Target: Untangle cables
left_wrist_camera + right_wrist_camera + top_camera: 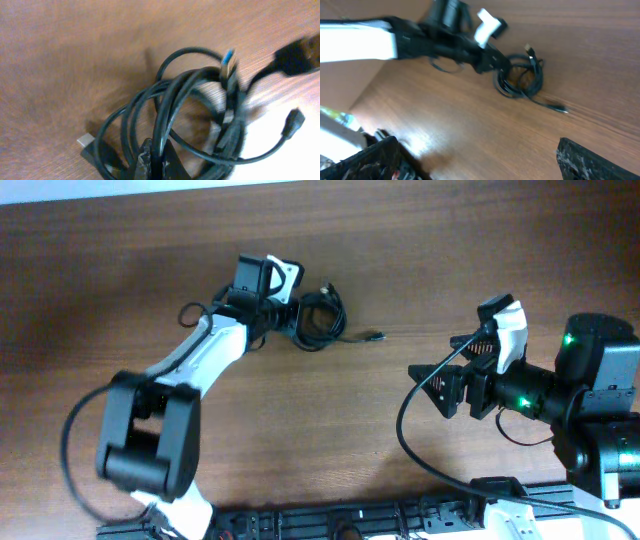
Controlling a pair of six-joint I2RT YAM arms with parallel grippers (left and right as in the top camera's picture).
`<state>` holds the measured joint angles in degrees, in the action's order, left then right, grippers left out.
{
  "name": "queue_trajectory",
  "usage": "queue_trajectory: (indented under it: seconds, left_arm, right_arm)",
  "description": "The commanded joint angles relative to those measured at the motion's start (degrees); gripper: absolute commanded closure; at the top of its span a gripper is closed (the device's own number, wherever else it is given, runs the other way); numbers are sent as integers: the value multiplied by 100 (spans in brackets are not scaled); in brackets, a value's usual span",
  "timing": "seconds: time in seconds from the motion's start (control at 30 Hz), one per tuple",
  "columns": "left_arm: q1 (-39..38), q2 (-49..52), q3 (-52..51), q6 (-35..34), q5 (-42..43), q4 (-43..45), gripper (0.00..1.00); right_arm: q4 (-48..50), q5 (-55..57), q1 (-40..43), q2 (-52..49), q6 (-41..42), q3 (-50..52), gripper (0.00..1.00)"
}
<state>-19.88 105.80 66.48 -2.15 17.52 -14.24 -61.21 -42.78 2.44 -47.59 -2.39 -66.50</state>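
The cables [322,318] lie as one tangled black bundle on the wooden table [420,260], with a loose end and small plug [376,336] trailing to the right. My left gripper [291,317] is at the bundle's left edge. In the left wrist view the cables [200,115] fill the frame, and the left gripper [156,159] is shut on one black strand of the coil. A blue-tipped USB plug [229,61] and a silver plug [85,140] stick out of the coil. My right gripper [430,385] is open, well to the right of the cables [521,76] and holding nothing.
The left arm [365,39] stretches across the top of the right wrist view. The robot's own thick black cable [420,450] loops near the right arm's base. A black rail [330,522] runs along the table's near edge.
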Motion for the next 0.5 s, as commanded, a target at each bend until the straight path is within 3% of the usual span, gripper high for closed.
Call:
queue_trajectory:
  seconds: [0.0,0.23,0.37,0.47]
  left_arm:
    - [13,-1285,409,-109,369,-144,100]
    - [81,-2942,409,-109,374,-879,100]
    - [74,-3523,409,-111,470,-1187,100]
    - [76,-3974,409,-109,1506,-1172,100]
  right_arm:
    - [-103,234,22,-48,0,-96,1]
    - [-118,197,22,-212,1217,-96,1]
    - [-96,-378,22,-332,1274,-96,1]
    - [-90,-334,22,-485,1519,-96,1]
